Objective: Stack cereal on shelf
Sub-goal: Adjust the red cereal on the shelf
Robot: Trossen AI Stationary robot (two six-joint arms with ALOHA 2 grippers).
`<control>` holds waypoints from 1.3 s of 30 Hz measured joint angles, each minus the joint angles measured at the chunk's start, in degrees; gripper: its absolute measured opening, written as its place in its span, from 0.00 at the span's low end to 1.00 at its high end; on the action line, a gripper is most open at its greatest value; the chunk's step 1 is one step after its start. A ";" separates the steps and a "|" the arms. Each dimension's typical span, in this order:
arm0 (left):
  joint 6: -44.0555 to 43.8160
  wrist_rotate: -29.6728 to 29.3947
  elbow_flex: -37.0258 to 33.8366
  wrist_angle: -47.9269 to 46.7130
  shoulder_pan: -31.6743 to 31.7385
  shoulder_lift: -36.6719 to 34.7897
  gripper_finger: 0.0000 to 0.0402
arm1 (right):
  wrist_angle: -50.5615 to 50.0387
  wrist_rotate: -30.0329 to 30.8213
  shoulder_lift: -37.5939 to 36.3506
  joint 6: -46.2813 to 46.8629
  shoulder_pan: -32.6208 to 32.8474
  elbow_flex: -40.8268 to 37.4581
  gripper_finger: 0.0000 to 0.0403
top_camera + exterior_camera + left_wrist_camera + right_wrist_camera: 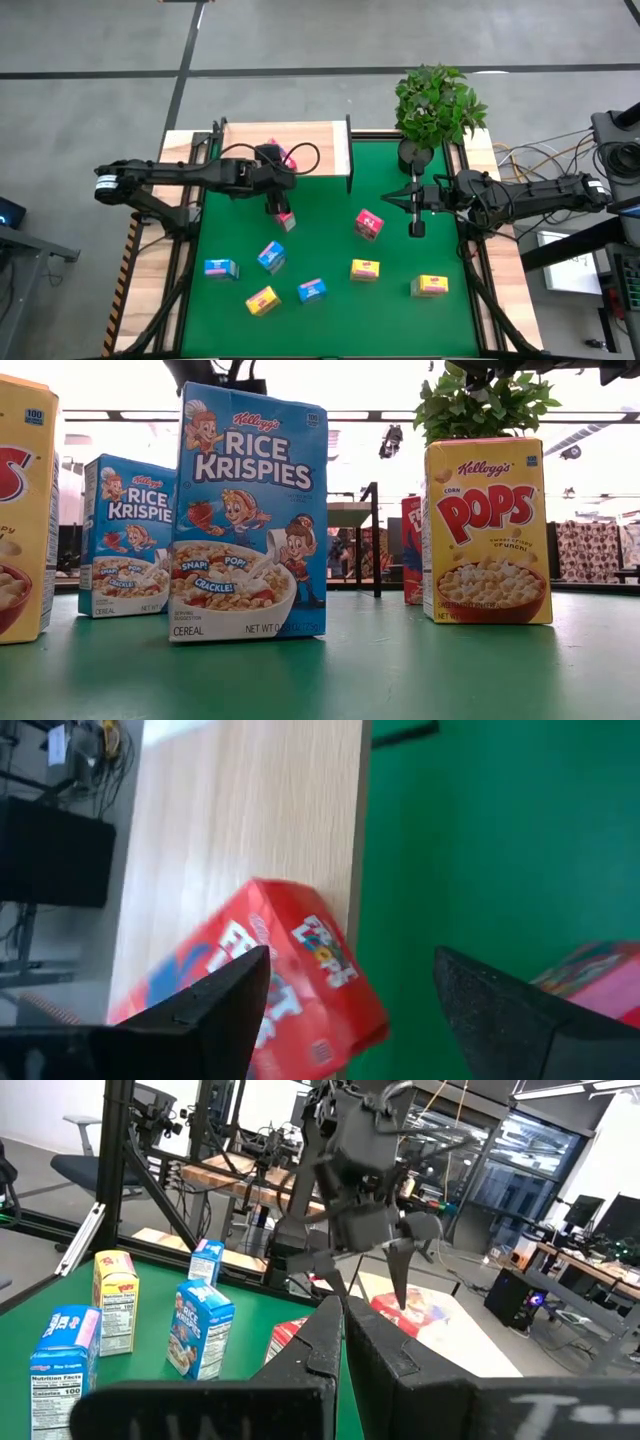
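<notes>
A green-topped bench (pixel 330 320) carries small cereal boxes. The left hand (pixel 272 180) hovers at the front edge of the wooden shelf (pixel 320 150), its fingers (pixel 215 1005) spread open and holding nothing. Just beneath them a red cereal box (pixel 290 975) lies on the shelf at that edge. A pink box (pixel 284 220) stands on the mat just beside the shelf. Three blue boxes (pixel 271 257) and three yellow boxes (pixel 365 269) stand scattered nearer the front. The right hand (pixel 416 228) waits closed and empty near a potted plant (pixel 435 100).
</notes>
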 joint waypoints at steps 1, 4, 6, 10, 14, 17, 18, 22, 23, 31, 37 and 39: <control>0.01 0.00 0.75 -0.22 -0.14 0.00 0.65 | 0.00 0.00 0.00 0.00 -0.02 0.00 0.02; -1.05 -0.17 2.52 -0.28 -0.27 0.00 0.64 | 0.00 0.00 0.00 0.00 -0.01 0.00 0.02; -2.76 -0.31 3.07 -0.24 -0.25 0.00 0.64 | 0.00 0.00 0.00 -0.01 -0.02 0.00 0.02; -2.64 -0.59 2.23 -0.73 -0.56 0.01 0.67 | 0.00 0.00 0.00 -0.02 -0.02 0.00 0.02; 0.06 -0.80 0.84 -1.03 -1.59 0.55 0.71 | -0.01 0.01 0.00 -0.02 0.00 0.00 0.02; 1.63 -1.90 -0.51 -0.83 -2.43 0.76 0.73 | -0.02 0.00 0.00 -0.02 -0.02 0.00 0.02; 1.89 -3.26 -0.90 -0.71 -2.60 0.76 0.73 | 0.00 0.00 0.00 -0.02 -0.01 0.00 0.02; 2.15 -9.31 -1.91 -1.30 -3.13 0.76 0.74 | -0.02 0.01 0.00 -0.10 -0.02 0.00 0.02; 2.20 -9.55 -2.05 -1.32 -3.14 0.76 0.74 | -0.01 0.01 0.00 -0.14 -0.01 0.00 0.02; 3.42 -9.23 -3.69 -1.24 -3.29 0.76 0.73 | 0.00 0.00 0.00 -0.22 -0.02 0.00 0.02; 3.72 -9.52 -5.73 0.74 -3.29 0.68 0.73 | -0.02 0.02 0.00 -0.24 0.00 0.00 0.02; 3.67 -9.68 -5.79 1.29 -3.28 0.68 0.73 | 0.00 0.00 0.00 -0.24 -0.02 0.00 0.02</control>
